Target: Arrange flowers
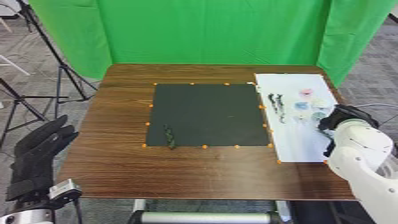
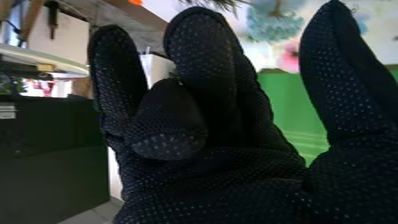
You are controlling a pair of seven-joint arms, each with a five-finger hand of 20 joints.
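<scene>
Fingers of right hand (image 1: 348,115) mostly curled, empty | beside flowers (image 1: 301,105) on white sheet (image 1: 298,145) | left hand (image 1: 35,155) loosely spread, raised beside table | sprig (image 1: 170,136) on black mat (image 1: 204,110)

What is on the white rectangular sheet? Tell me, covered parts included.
Dark slender sprigs, a pink flower and pale blue flowers lie on the sheet. The robot's black-gloved right hand hides part of the right edge; anything under it cannot be seen.
</scene>
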